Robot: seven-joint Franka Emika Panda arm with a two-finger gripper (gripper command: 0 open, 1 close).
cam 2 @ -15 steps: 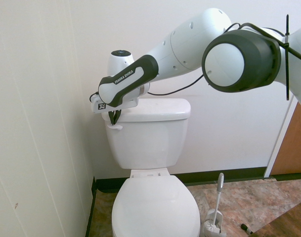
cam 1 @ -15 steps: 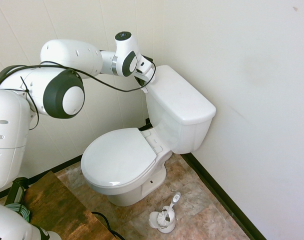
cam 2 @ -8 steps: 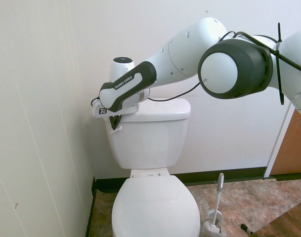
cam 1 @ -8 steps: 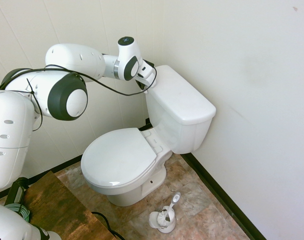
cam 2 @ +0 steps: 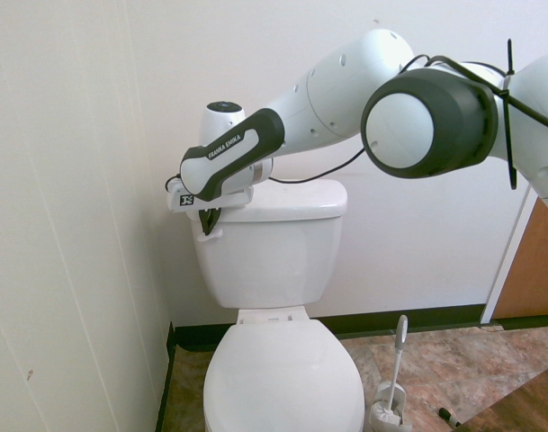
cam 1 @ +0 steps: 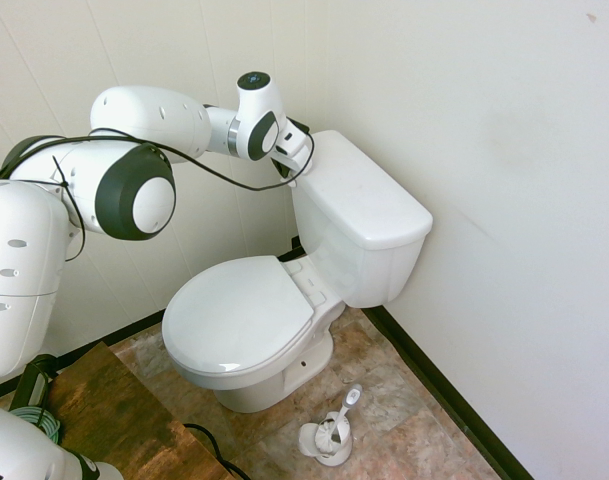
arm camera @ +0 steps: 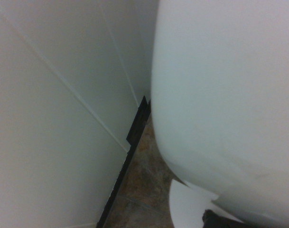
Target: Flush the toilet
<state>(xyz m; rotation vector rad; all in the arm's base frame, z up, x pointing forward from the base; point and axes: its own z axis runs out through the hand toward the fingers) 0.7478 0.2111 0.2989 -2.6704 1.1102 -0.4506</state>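
Tool (cam 2: 208, 232) shut, at the toilet's flush lever (cam 2: 214, 236).

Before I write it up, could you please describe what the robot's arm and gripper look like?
The arm is glossy white and rounded, with dark grey joint bands, a black cable and "FRANKA EMIKA" lettering. The gripper has a white body and dark, tapering fingers.

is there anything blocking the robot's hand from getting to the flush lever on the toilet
Nothing visible stands in the way: the hand is already down at the flush lever, at the tank's upper front corner. The toilet brush stands on the floor beside the bowl, well clear.
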